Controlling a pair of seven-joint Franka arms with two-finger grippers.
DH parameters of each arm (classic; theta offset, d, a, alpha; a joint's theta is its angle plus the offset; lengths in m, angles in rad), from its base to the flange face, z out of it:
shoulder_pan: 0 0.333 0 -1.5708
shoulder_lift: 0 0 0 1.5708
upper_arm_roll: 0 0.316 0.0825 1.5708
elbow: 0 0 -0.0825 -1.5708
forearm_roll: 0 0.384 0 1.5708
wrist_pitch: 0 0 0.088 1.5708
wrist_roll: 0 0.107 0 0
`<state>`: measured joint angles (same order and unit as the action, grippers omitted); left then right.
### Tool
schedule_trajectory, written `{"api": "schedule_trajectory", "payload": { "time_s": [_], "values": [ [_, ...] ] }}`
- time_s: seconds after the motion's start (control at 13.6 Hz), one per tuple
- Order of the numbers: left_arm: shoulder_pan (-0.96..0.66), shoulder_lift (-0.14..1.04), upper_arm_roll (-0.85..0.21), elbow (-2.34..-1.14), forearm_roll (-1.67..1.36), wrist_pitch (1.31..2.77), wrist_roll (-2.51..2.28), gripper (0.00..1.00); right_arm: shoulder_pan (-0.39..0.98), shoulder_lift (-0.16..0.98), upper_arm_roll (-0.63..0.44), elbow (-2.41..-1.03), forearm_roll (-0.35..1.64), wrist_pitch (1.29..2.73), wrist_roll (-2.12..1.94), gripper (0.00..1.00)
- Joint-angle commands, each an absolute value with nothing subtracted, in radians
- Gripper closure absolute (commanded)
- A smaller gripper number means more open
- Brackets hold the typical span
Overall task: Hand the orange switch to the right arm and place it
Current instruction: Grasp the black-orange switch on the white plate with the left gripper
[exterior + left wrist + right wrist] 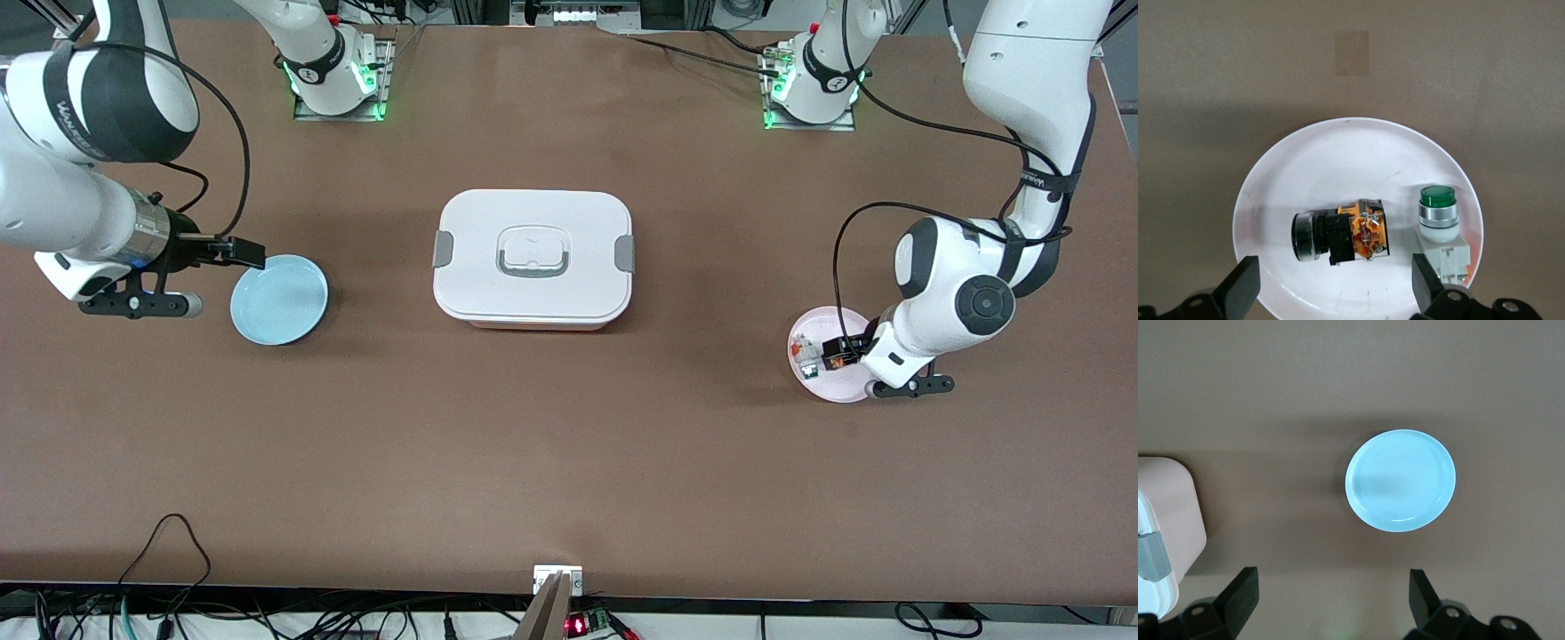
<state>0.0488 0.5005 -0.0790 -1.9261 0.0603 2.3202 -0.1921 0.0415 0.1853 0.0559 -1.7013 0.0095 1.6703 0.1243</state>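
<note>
The orange switch (1345, 237), a small black block with an orange end, lies on its side on a white plate (1305, 160) at the left arm's end of the table. It shows in the front view (835, 360) on the same plate (822, 391). My left gripper (1335, 287) is open just above the plate, one finger on each side of the switch, not touching it; the front view shows it there too (845, 348). My right gripper (244, 252) is open and empty in the air by the rim of a light blue plate (278, 300), which also shows in the right wrist view (1400, 480).
A green-capped button on a white body (1438, 217) lies on the white plate beside the switch. A white lidded lunch box (533, 258) with grey clasps stands mid-table, and its corner shows in the right wrist view (1168, 513). Cables hang along the table's front edge (169, 551).
</note>
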Motion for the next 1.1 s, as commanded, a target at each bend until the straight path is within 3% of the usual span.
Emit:
{"api": "schedule_trajectory", "payload": {
  "time_s": [0.0, 0.74, 0.96, 1.03],
  "values": [
    [0.051, 0.520, -0.080, -1.930, 0.086, 2.380, -0.222, 0.00, 0.038, 0.210, 0.064, -1.692, 0.008, 1.681, 0.135, 0.00],
    [0.084, 0.569, -0.081, -1.976, 0.086, 2.494, -0.225, 0.02, 0.049, 0.238, 0.064, -1.692, 0.011, 1.709, 0.143, 0.00],
    [0.083, 0.569, -0.081, -1.997, 0.086, 2.523, -0.227, 0.10, 0.049, 0.238, 0.064, -1.686, 0.034, 1.710, 0.141, 0.00],
    [0.083, 0.569, -0.083, -1.999, 0.086, 2.522, -0.227, 0.21, 0.048, 0.238, 0.064, -1.686, 0.057, 1.712, 0.141, 0.00]
  ]
}}
